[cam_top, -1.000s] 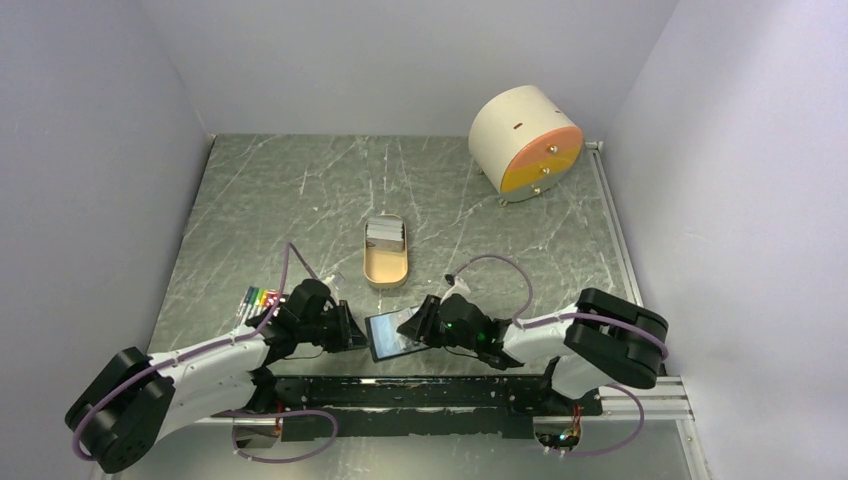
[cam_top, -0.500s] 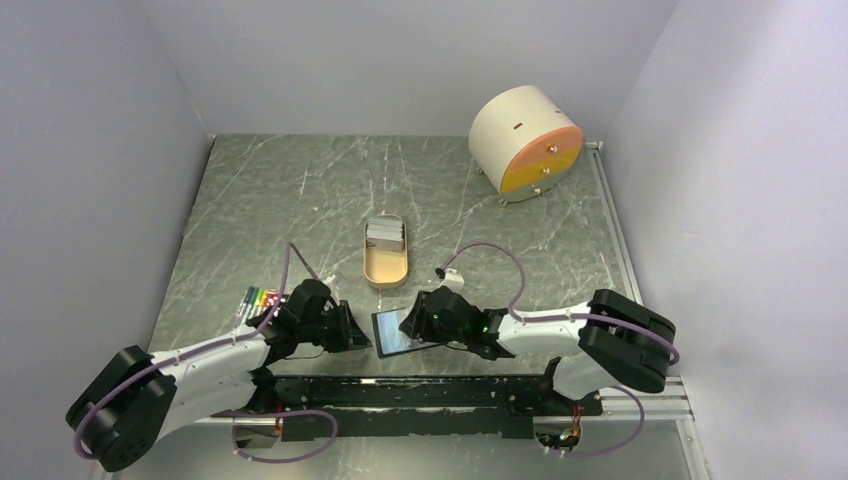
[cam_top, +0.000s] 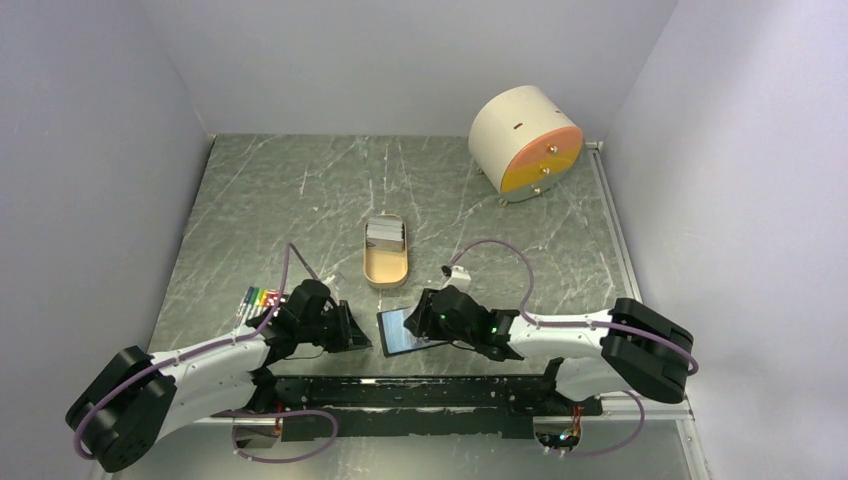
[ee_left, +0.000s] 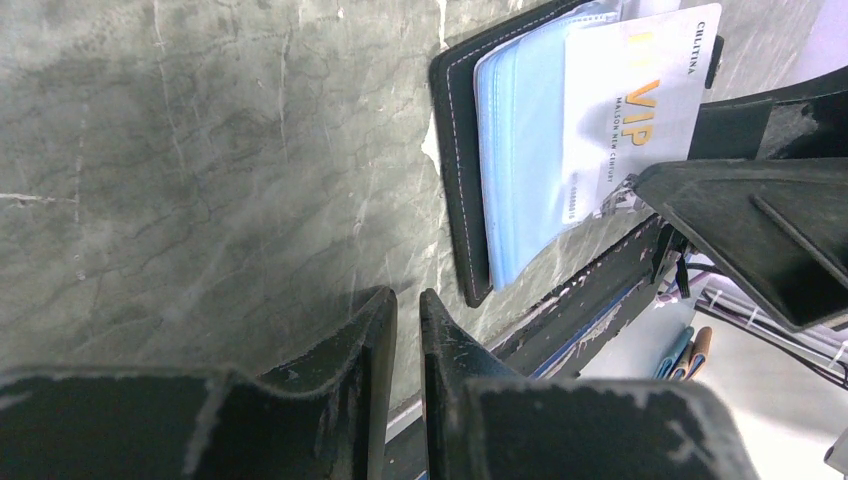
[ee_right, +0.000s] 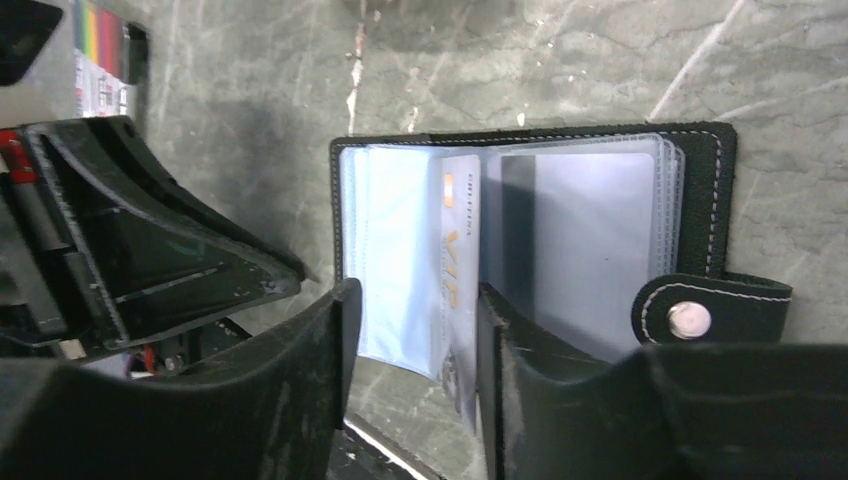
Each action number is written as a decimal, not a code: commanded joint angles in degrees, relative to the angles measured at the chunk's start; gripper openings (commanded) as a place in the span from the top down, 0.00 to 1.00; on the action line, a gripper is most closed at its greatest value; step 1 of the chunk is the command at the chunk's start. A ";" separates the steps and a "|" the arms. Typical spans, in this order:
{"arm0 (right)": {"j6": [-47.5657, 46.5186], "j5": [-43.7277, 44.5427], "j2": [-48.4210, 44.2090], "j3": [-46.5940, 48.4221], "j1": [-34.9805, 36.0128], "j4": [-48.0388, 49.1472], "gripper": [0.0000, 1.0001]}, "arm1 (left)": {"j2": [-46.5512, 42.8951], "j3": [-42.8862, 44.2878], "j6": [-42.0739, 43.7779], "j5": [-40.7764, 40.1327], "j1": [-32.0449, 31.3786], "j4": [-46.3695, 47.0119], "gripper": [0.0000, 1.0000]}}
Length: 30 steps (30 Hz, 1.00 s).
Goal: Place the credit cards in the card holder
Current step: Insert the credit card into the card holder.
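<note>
The black card holder [cam_top: 400, 334] lies open near the table's front edge, its blue-grey sleeves up. It also shows in the left wrist view [ee_left: 458, 170] and the right wrist view [ee_right: 590, 220]. A silvery VIP credit card [ee_right: 458, 270] stands among the sleeves, also seen in the left wrist view [ee_left: 640, 100]. My right gripper [ee_right: 412, 295] is open over the holder, the card's edge against one finger; it shows from above too [cam_top: 420, 322]. My left gripper [ee_left: 408, 298] is shut and empty just left of the holder [cam_top: 357, 339]. More cards [cam_top: 385, 234] lie in a tan tray.
The tan oval tray [cam_top: 385, 268] stands mid-table behind the holder. Coloured markers [cam_top: 262, 297] lie behind my left arm. A round beige drum with an orange face [cam_top: 525, 142] stands at the back right. A black rail [cam_top: 420, 390] runs along the front edge.
My right arm has moved a little, its elbow swinging right, and the holder has shifted slightly right. My left arm has not moved.
</note>
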 commanded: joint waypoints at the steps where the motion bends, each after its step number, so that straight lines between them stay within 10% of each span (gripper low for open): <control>1: 1.36 1.76 -1.71 -1.62 -0.30 2.35 0.50 | -0.15 -1.25 0.19 0.40 0.07 -0.73 0.78; 30: -0.25 -4.03 7.13 2.67 0.66 2.50 0.53 | 0.83 -0.53 0.02 0.42 -0.29 -0.49 0.79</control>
